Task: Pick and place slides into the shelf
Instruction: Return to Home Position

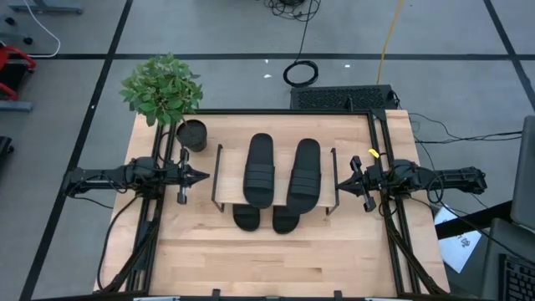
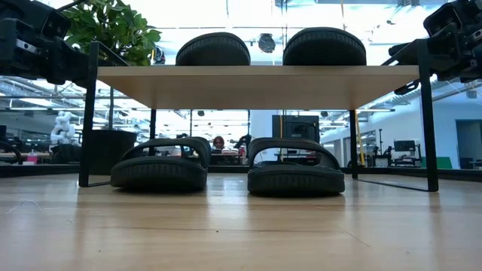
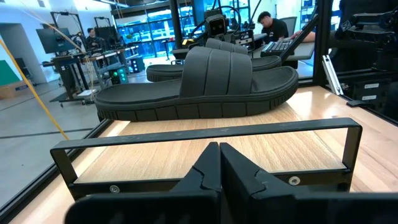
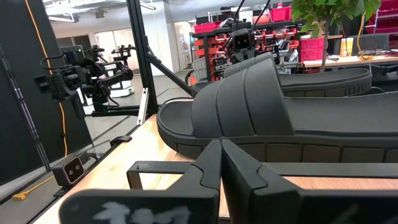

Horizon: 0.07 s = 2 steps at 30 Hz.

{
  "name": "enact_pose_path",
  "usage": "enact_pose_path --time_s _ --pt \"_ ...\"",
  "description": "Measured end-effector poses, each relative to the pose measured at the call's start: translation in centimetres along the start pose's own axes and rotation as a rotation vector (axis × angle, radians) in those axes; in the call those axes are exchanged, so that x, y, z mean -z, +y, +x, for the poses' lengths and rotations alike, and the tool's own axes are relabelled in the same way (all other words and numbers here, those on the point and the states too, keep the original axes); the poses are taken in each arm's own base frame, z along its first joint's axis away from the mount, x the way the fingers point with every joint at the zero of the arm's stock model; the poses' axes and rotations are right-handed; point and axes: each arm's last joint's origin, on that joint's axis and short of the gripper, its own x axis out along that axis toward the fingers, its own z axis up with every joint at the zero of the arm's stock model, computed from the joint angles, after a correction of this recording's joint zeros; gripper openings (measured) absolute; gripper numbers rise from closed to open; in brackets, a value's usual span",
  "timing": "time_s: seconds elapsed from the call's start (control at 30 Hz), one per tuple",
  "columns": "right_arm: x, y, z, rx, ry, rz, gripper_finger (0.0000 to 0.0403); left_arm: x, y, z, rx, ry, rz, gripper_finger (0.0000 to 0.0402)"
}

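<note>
Two black slides (image 1: pixel 260 169) (image 1: pixel 304 173) lie side by side, soles down, on the shelf's light top board (image 1: pixel 280 150). Two more slides (image 2: pixel 160 163) (image 2: pixel 295 167) rest on the table under the board; their ends poke out at the near edge (image 1: pixel 247 219) (image 1: pixel 286 221). My left gripper (image 1: pixel 203 176) hovers shut just left of the shelf's left frame, and its wrist view shows the nearer slide (image 3: pixel 205 87) over the frame bar. My right gripper (image 1: pixel 340 182) hovers shut just right of the right frame, facing the other slide (image 4: pixel 273 106).
A potted plant (image 1: pixel 165 90) in a dark pot (image 1: pixel 192 134) stands at the table's far left corner, close behind my left arm. A black box (image 1: pixel 343 98) sits past the far edge. Bare tabletop (image 1: pixel 276 259) lies on the near side. People work in the room beyond.
</note>
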Motion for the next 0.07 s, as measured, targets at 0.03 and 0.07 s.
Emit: enact_pose_path --time_s 0.03,0.07 --pt "0.00 0.00 0.00 0.000 0.000 0.000 0.0000 0.00 0.00 0.00 0.000 0.000 0.000 0.0001" --pt "0.00 0.00 0.00 -0.001 0.000 0.000 0.0000 0.00 0.00 0.00 0.000 0.000 0.000 0.0002"
